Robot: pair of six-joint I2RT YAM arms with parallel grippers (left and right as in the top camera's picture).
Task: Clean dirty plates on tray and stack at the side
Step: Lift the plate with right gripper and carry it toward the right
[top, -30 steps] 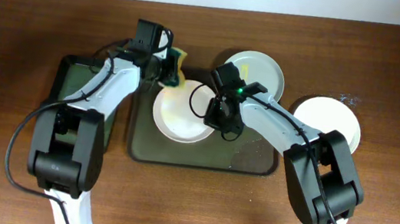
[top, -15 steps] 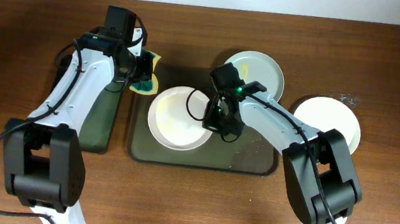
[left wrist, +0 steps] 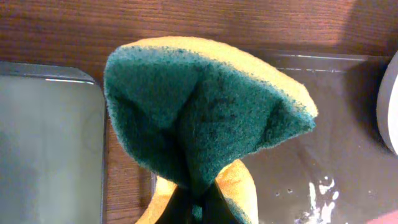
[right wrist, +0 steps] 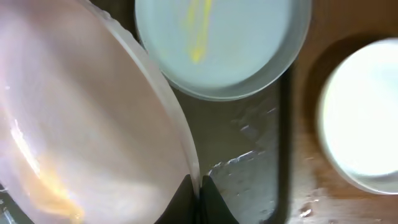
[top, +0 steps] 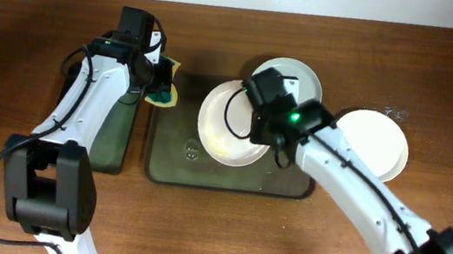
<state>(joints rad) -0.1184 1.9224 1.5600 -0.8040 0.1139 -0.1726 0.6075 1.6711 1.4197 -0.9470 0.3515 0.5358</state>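
My right gripper [top: 260, 124] [right wrist: 199, 194] is shut on the rim of a white plate [top: 225, 122] [right wrist: 81, 124] with a yellowish smear, held tilted above the large olive-brown tray [top: 170, 168] [right wrist: 249, 155]. A second plate [top: 296, 77] [right wrist: 230, 43] with a yellow streak sits on the tray's far right corner. A third plate [top: 376, 140] [right wrist: 364, 118] lies on the table right of the tray. My left gripper [top: 159, 83] [left wrist: 198, 208] is shut on a folded green and yellow sponge [top: 165, 93] [left wrist: 199, 106] at the tray's left edge.
A smaller, narrower dark greenish tray [top: 112, 143] [left wrist: 43, 143] lies left of the big tray under my left arm. Wet streaks [top: 193, 151] show on the big tray's floor. The wall edge runs along the far side of the wooden table.
My right gripper has lifted the smeared plate and carried it right. My left arm first drew back left with the sponge and has since stayed put.
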